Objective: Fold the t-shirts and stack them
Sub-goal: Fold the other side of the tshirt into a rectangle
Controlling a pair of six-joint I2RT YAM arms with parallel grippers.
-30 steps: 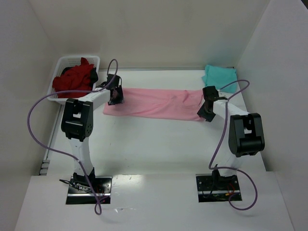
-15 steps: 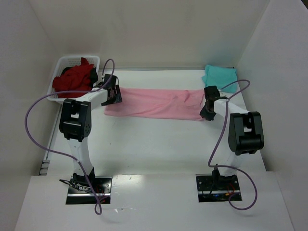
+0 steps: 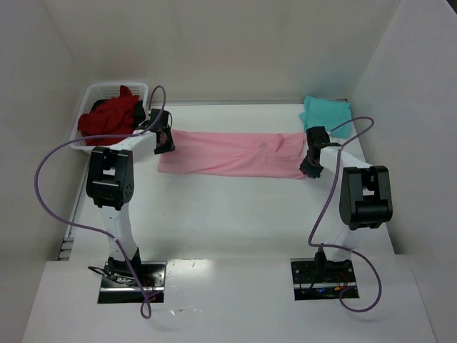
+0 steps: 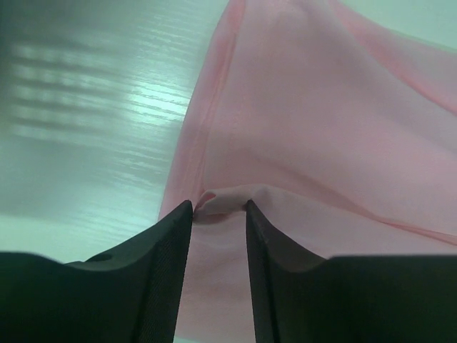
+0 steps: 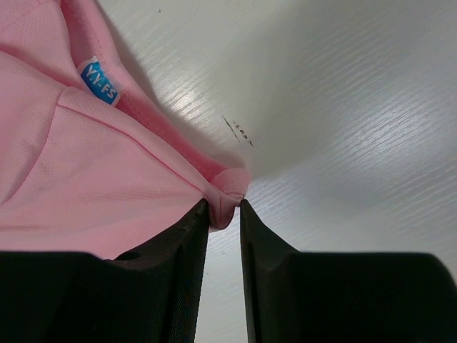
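The left fingers (image 4: 161, 254) have been moved nearer the basket (image 3: 91, 94); they are still closing on an edge fold of the limp pink shirt (image 3: 232, 153), best held there, and the right fingers (image 5: 182, 250) pinch another.

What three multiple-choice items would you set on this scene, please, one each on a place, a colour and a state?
1. Where is the teal shirt?
A. at the far right of the table
B. at the near left edge
C. in the middle

2. What colour is the pile in the basket?
A. teal
B. dark red
C. pink

3. How are the right jaws?
A. wide open over bare table
B. holding the basket
C. closed on a corner of the pink shirt

Key:
1 A, the top view shows it in the far right corner.
2 B, dark red cloth fills the basket.
3 C, the right wrist view shows pink fabric pinched between them.
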